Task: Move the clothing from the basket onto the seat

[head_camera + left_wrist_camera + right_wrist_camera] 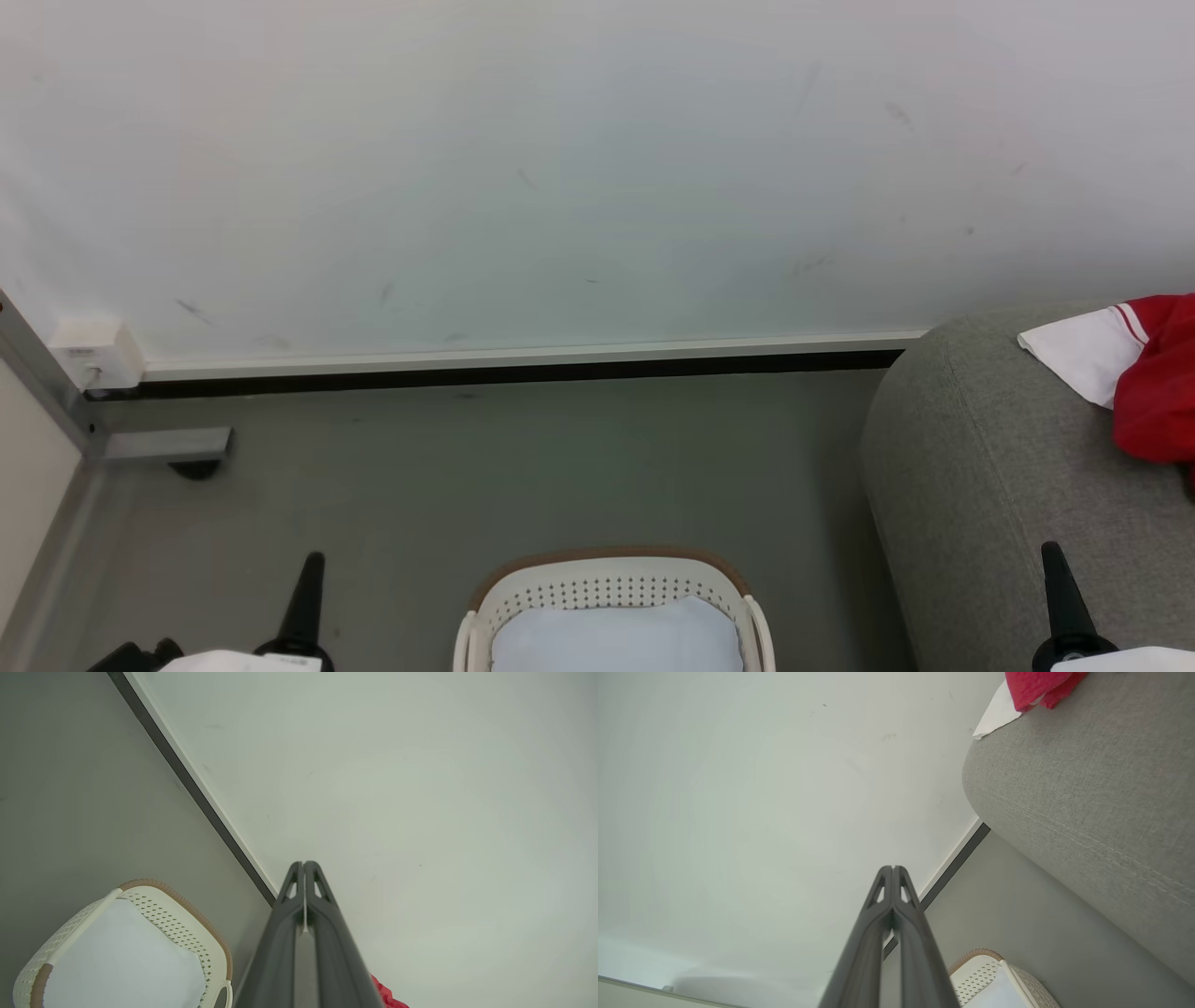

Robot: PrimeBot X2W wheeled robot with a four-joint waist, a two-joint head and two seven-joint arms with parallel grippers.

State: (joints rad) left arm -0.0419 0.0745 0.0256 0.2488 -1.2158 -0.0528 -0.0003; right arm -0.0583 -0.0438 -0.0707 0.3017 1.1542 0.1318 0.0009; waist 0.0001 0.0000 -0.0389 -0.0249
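The red-and-white clothing [1153,373] lies on top of the grey seat [980,467] at the right of the head view, with a white panel spread toward the wall [560,187]. The white laundry basket [611,588] with its brown rim band stands on the grey floor [523,467] near the seat's left side and holds a pale bluish-white pad [616,639]. The left gripper [303,864] hangs left of the basket and the right gripper [893,868] before the seat, each with its fingers pressed together at the tips, nothing between them.
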